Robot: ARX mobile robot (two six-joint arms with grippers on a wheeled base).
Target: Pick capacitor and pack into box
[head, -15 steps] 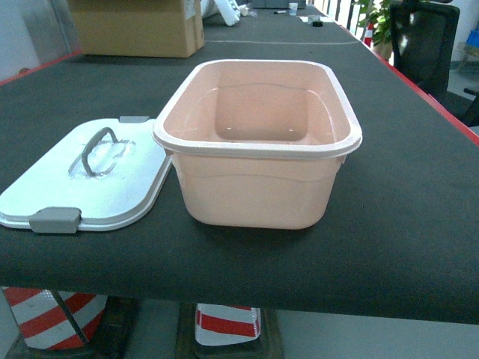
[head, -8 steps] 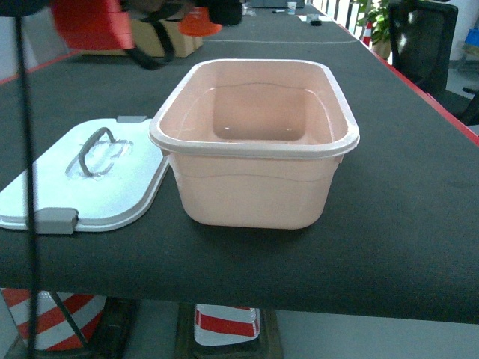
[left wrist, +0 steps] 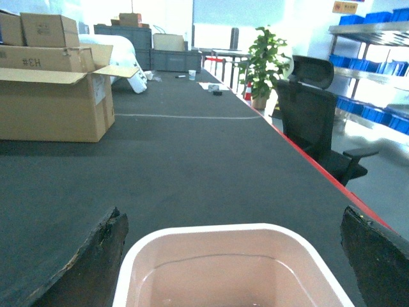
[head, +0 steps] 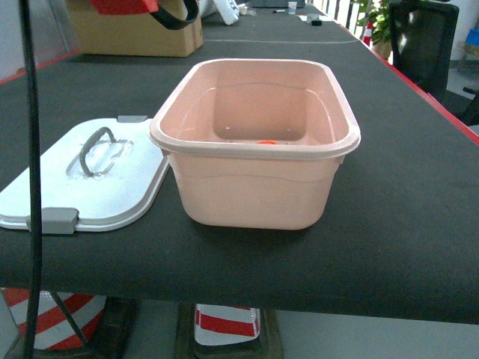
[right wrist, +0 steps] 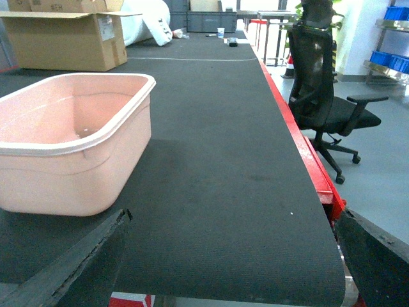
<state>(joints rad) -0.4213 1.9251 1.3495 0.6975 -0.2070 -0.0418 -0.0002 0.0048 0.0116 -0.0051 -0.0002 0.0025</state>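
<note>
While your two grippers hang apart over the black table [head: 419, 224], the pale-pink box [head: 254, 191] sits open at its centre. Behind it stands a brown cardboard carton [head: 138, 34], and a black office chair [right wrist: 323, 96] waits off the right edge. Just left of the box, nearly touching it, lies the white lid [head: 93, 183], grey handle up. Your left gripper [left wrist: 236, 256] is spread wide above the box; your right gripper [right wrist: 230, 262] is equally splayed (beside the box). An orange capacitor [head: 266, 141] rests on the box floor.
</note>
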